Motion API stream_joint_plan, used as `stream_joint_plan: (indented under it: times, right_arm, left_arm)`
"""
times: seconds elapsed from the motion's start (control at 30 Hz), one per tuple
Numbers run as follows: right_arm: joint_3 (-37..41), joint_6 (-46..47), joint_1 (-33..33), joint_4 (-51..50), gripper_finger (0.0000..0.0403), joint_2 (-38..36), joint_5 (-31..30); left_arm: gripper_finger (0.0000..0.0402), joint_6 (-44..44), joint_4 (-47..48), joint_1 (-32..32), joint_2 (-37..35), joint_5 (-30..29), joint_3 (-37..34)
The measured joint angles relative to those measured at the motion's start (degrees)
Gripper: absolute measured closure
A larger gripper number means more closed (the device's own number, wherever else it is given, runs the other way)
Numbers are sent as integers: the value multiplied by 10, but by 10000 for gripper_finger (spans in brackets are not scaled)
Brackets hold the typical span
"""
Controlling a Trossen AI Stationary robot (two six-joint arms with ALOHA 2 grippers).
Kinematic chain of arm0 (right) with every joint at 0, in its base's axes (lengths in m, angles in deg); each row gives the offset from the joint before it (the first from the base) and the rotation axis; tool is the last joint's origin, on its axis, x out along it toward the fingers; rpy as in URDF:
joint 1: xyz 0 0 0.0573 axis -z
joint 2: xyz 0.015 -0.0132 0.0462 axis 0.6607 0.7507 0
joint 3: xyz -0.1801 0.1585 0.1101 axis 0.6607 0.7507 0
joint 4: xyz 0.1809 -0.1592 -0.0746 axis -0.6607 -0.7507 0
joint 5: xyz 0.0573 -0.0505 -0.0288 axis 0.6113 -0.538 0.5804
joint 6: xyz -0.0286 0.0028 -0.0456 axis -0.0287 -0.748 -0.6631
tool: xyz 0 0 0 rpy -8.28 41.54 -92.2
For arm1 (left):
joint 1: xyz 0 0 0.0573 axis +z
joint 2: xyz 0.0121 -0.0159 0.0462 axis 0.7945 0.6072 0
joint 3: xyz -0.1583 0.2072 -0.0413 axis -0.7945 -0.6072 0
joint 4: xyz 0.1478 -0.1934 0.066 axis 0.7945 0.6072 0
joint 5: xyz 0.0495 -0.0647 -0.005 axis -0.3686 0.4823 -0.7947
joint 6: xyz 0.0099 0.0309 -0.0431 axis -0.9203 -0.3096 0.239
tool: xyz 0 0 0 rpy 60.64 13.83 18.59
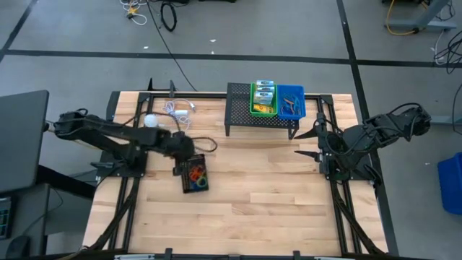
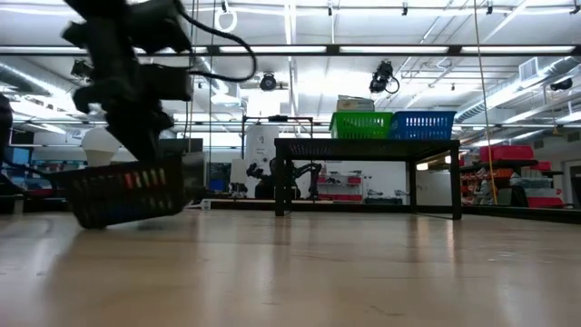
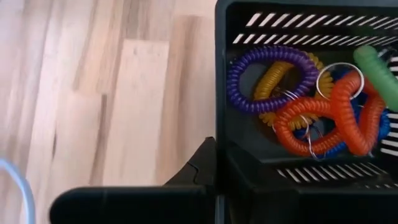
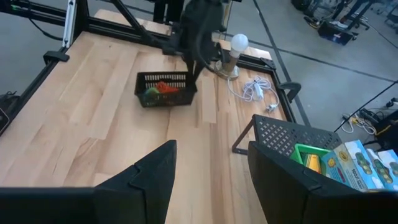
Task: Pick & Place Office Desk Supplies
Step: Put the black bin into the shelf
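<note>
Coiled loops (image 3: pixel 311 106): purple, yellow, orange, blue and green coils lie tangled in a black slotted basket (image 3: pixel 249 165), some with thin metal rings attached.
Basket position: on the wooden table (image 1: pixel 274 209), left of centre, near the left arm; in the low view it appears tilted, one end raised off the table.
Left gripper (image 1: pixel 177 154): fingers closed tight on the basket's rim wall, one dark finger (image 3: pixel 199 168) visible outside the wall.
Crayon boxes (image 1: pixel 264 95): stacked in a green bin (image 1: pixel 254 108) on a black perforated shelf (image 1: pixel 242 108) at the far side of the table; a blue bin (image 1: pixel 299 94) sits touching it.
Right gripper (image 4: pixel 211 180): parked at the right side of the table, fingers well apart, holding nothing.
Nearby clutter: a white light bulb on a lamp base and a white coiled cable (image 1: pixel 177 110) lie just beyond the left arm.
Risk, grip: the hold is on a thin wall at one edge, so the basket could likely pivot or slip free.
Risk, spill: a steeper tilt would probably let the light coils slide out over the low side.
Risk, collision: a swing toward the shelf might clip its edge or the bins.
Risk, snag: the arm could catch the cable and drag it.
</note>
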Motion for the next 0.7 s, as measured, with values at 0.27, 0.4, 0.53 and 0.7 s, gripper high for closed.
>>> stream_joint_plan:
  times: [0.27,0.4,0.53,0.7]
  right_arm:
    - [0,0,0,-4,195,0,0]
    - [0,0,0,-4,195,0,0]
    - [0,0,0,-10,195,0,0]
    - [0,10,0,-24,195,0,0]
  left_arm:
    - [388,-133,-4,105,135,57,73]
    - [388,-186,-6,139,178,57,111]
    - [382,-218,-5,167,198,54,142]
    - [350,-238,-2,190,201,51,159]
